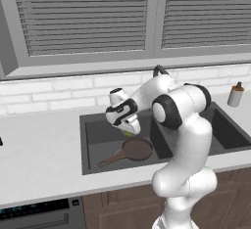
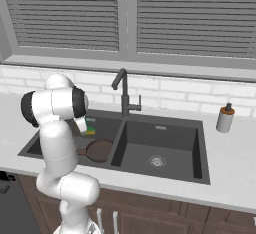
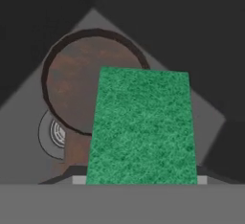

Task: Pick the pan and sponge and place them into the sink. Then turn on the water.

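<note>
Pan (image 1: 137, 149) crowds the left basin — right basin (image 2: 160, 148) stands open.

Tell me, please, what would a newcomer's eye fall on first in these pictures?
Probably the white arm bent over the left basin of the dark sink, its jaws shut on the green sponge above the brown pan lying in that basin. Next, the dark faucet behind the divider, with no water running.

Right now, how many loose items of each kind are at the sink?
Round brown pan in the left basin: 1
Small square green sponge held above the pan: 1
Small brown-capped soap bottle on the counter: 1
Total: 3
</note>
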Robot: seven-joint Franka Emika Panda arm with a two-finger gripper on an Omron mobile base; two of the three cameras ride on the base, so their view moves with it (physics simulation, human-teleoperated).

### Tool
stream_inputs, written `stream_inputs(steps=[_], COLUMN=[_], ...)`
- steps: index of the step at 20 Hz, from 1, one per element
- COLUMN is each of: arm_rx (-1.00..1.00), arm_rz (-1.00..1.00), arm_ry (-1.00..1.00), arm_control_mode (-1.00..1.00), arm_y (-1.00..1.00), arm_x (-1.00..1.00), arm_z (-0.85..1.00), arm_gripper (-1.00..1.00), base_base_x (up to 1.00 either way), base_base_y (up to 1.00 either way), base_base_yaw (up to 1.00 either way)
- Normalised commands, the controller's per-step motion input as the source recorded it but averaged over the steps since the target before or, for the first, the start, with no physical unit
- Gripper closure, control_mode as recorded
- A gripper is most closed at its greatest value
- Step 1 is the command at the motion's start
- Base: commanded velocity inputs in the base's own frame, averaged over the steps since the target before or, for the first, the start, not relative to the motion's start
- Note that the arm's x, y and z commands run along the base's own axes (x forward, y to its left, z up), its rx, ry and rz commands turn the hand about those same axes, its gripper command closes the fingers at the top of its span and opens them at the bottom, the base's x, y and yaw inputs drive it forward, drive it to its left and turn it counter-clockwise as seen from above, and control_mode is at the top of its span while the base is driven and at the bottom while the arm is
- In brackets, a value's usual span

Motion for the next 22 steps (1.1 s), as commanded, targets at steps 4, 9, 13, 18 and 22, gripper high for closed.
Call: stream_inputs(steps=[4, 9, 13, 18, 22], arm_rx=[-0.01, -0.01, -0.01, 0.0, 0.0], arm_rz=[-0.05, -0.03, -0.02, 0.0, 0.0], arm_ry=[-0.01, 0.0, -0.01, -0.03, -0.15], arm_control_mode=[-1.0, -1.0, -1.0, -1.0, -1.0], arm_y=[0.0, 0.0, 0.0, 0.0, -0.06], arm_x=[0.24, 0.24, 0.17, 0.19, 0.05], arm_z=[-0.73, -0.68, -0.7, -0.62, -0.51], arm_gripper=[1.0, 1.0, 1.0, 1.0, 1.0], base_base_x=[0.0, 0.0, 0.0, 0.0, 0.0], base_base_y=[0.0, 0.0, 0.0, 0.0, 0.0], base_base_yaw=[0.0, 0.0, 0.0, 0.0, 0.0])
